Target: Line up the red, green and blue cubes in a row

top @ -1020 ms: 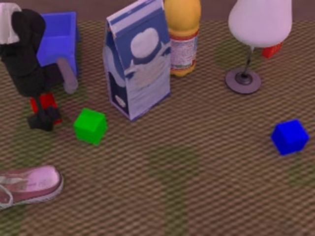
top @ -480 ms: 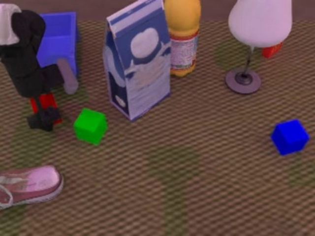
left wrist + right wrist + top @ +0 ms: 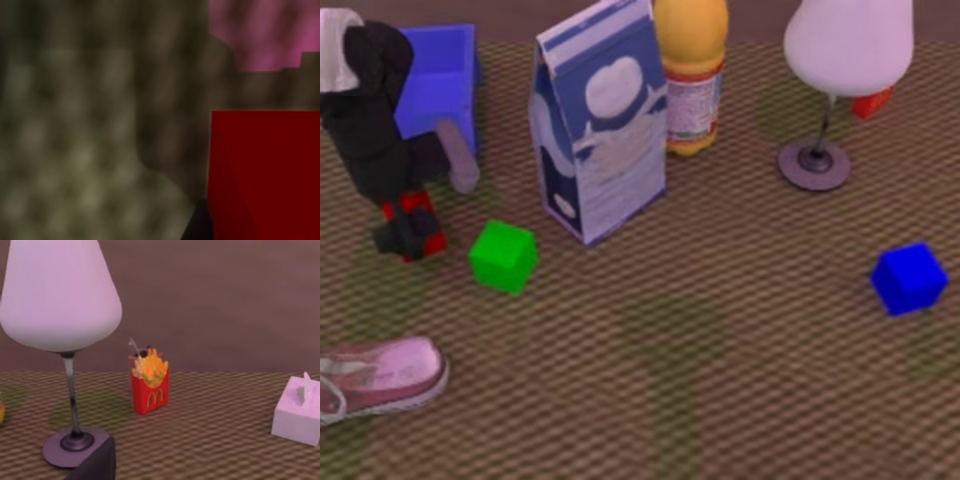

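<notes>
Now my left gripper [image 3: 412,228], left of frame, clamps the red cube [image 3: 417,215]; set it squarely beside the green cube [image 3: 503,256].

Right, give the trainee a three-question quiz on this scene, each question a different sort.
1. True or false: the left claw is at the small matte red cube.
2. Which lies nearer the pink shoe: A, the small matte green cube, or B, the small matte blue cube?
3. Fill in: the tall blue-and-white carton stands beside an orange ____.

Key: 1 true; 2 A; 3 bottle.
</notes>
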